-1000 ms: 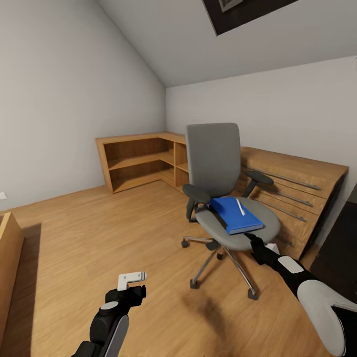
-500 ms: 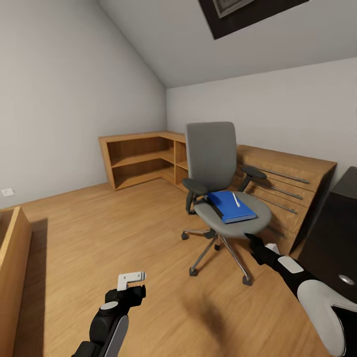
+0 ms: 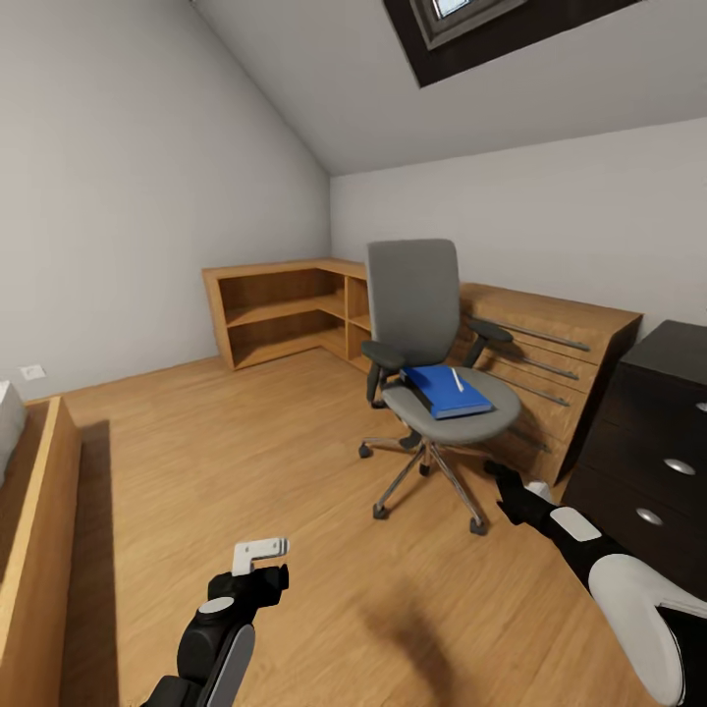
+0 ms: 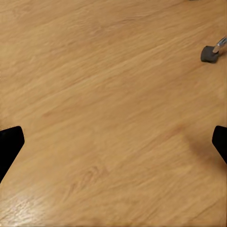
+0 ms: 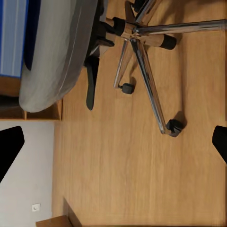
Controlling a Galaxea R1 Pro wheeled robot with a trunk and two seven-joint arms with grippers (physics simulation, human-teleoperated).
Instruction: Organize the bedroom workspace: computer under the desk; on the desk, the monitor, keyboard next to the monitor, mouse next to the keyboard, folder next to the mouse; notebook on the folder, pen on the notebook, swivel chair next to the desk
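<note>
A: Item one, location of the folder (image 3: 447, 391)?

B: Flat on the seat of the swivel chair (image 3: 429, 378), white pen (image 3: 457, 380) on top of it. Chair stands mid-floor before the low wooden shelving (image 3: 285, 309), with the black drawer unit (image 3: 653, 452) of the desk to its right.

A: Bearing from the arms?

B: Ahead and slightly left of the right end effector (image 3: 507, 485), which is the nearer one; the chair's chrome base lies close in front of it. Folder's long axis runs away from the robot, angled leftward. Left end effector (image 3: 263, 560) hangs well apart, low over bare floor.

A: Pose and state?

B: Right arm stretched forward, reaching low toward the chair; left tucked near the trunk. Both end effectors spread wide, empty.
</note>
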